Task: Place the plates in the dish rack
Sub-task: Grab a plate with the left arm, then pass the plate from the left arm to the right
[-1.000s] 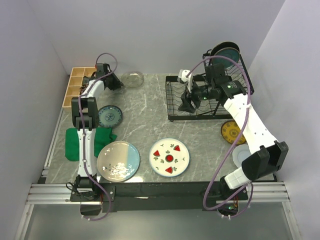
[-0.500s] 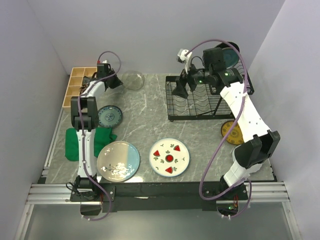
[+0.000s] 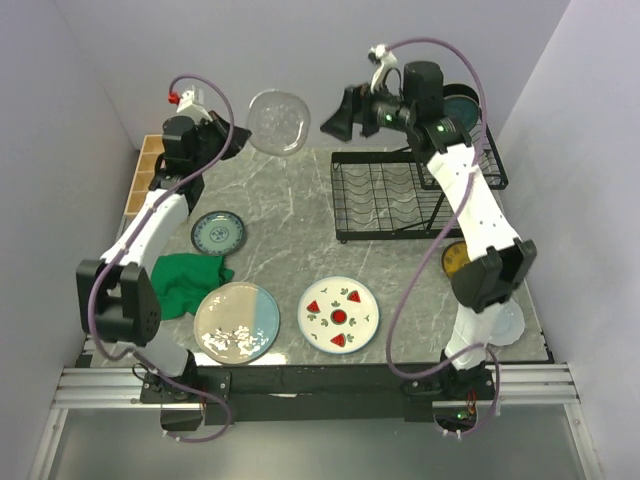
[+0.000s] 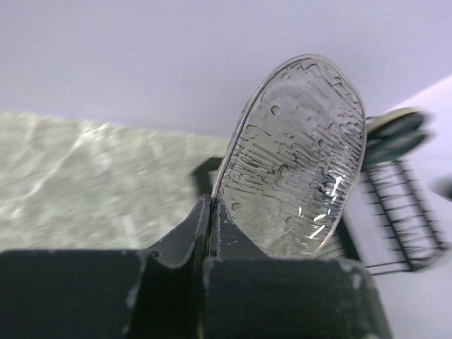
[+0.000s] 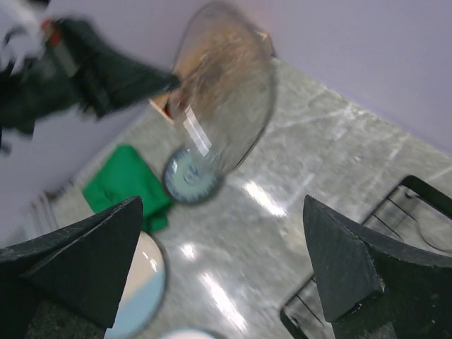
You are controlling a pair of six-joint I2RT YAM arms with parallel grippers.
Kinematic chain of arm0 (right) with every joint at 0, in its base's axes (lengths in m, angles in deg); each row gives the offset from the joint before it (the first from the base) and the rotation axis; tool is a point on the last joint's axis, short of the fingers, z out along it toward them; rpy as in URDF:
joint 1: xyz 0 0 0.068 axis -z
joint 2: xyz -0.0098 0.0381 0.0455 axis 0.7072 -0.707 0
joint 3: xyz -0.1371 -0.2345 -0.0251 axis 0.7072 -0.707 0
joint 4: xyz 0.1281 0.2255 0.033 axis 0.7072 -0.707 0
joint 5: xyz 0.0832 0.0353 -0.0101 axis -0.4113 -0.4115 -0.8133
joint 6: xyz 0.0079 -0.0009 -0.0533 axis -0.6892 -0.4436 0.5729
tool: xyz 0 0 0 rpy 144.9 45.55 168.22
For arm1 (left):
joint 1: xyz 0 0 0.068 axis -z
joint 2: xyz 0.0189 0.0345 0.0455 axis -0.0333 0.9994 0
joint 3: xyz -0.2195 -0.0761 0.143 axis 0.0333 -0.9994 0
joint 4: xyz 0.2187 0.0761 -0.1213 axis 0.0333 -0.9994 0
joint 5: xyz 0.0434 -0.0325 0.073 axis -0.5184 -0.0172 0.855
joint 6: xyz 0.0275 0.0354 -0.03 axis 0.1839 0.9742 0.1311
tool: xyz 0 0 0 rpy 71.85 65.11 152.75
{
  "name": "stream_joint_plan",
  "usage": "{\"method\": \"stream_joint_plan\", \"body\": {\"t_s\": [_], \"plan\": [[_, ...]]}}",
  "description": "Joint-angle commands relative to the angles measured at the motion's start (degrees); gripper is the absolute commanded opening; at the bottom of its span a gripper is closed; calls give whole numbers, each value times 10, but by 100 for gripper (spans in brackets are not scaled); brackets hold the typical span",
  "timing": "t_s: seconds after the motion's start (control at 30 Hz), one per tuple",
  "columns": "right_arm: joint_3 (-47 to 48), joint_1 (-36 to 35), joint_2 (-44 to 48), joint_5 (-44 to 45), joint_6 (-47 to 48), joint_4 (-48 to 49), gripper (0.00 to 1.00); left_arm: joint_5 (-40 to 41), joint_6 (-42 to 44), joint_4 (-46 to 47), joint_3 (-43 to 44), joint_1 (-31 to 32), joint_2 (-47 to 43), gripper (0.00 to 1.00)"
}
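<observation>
**Glass plate held aloft between 2 arms**

At left, the left gripper (image 4: 210, 212) is pinched tight on the rim of the clear glass plate (image 3: 277, 122), holding it upright in the air over the table's (image 3: 290, 220) far edge, seemingly offered for handover. Facing it, the right gripper (image 3: 343, 117) gapes wide, holding nothing. Further right stands the dish rack (image 3: 400, 195), with dark plates (image 3: 462, 104) in its upper basket.

We saw a clear glass plate (image 4: 296, 155), glossy, its surface ribbed and bubbled. The table (image 3: 290, 220) looked like polished veined stone, the dish rack (image 3: 385, 195) black wire metal, the cloth (image 3: 190, 278) matt green fabric.
</observation>
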Motion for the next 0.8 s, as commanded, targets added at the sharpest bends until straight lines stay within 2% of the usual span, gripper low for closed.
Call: {"method": "stream_joint_plan", "body": {"t_s": [0.0, 0.2, 0.3, 0.53, 0.7, 0.77], "plan": [[100, -7, -59, 23, -163, 39, 100, -2, -81, 51, -39, 18, -46, 1], [66, -37, -48, 80, -185, 89, 99, 25, -122, 67, -44, 60, -65, 1], [38, -49, -30, 108, -182, 83, 93, 39, -140, 76, -54, 66, -73, 1], [21, -56, -32, 117, -208, 43, 67, 44, -153, 77, -66, 71, -83, 1], [5, -57, -31, 123, -221, 62, 52, 37, -162, 84, -84, 74, -94, 1], [10, -59, -33, 118, -219, 65, 41, 35, -162, 85, -87, 75, -96, 1]]}}
